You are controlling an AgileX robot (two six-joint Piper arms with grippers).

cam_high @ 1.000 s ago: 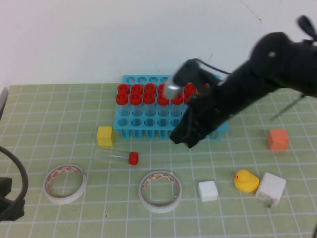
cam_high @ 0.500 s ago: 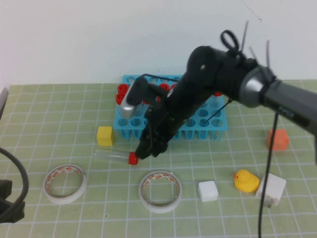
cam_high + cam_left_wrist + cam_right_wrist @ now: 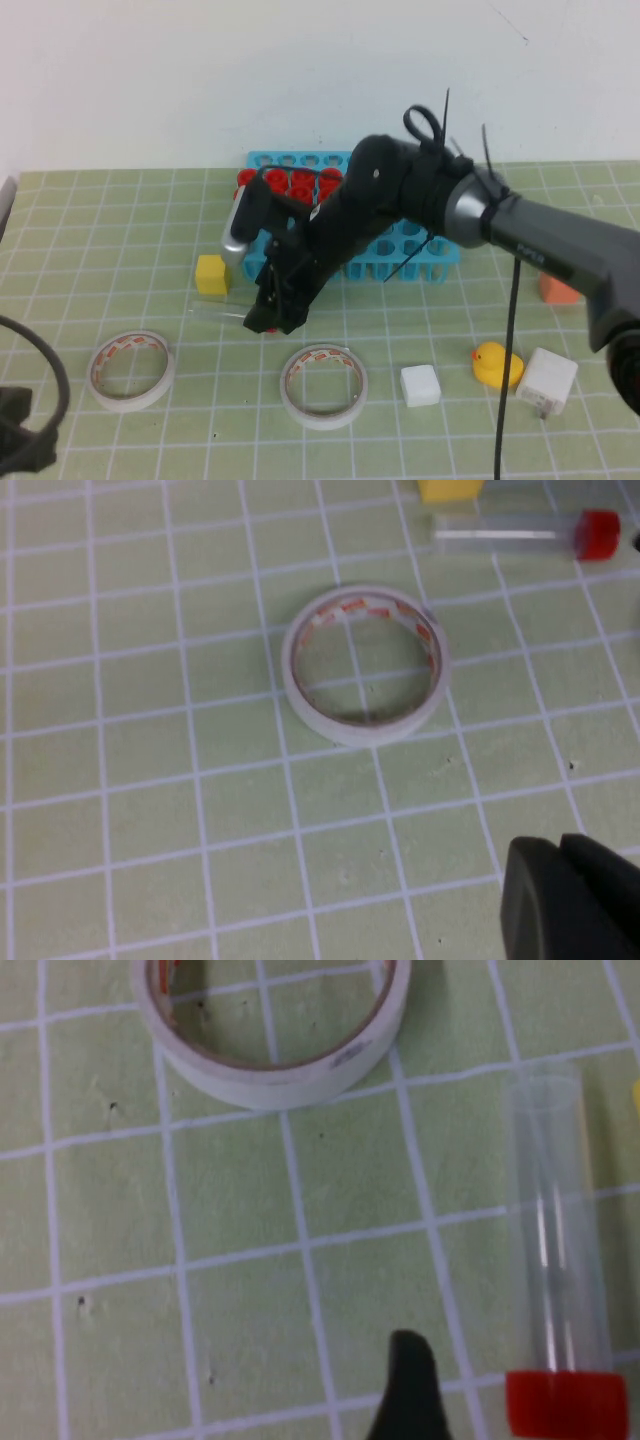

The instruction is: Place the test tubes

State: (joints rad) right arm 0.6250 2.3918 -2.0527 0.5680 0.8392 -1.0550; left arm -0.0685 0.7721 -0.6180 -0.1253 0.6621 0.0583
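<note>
Test tube (image 3: 222, 313) lies loose by part-filled rack (image 3: 440, 250) | right gripper (image 3: 272, 312) over it, fingers (image 3: 403, 1390) spread | left gripper (image 3: 570, 900) parked near-left, clenched

1 clear test tube (image 3: 218, 311) with a red cap lies flat on the mat, just in front of the blue rack (image 3: 300, 160). Red-capped tubes (image 3: 300, 183) stand upright in its rear holes, apparently in 2 rows.

My high camera looks down toward twelve o'clock; both wrist cameras hover close over the mat, sharing the test tube (image 3: 520, 537).
</note>
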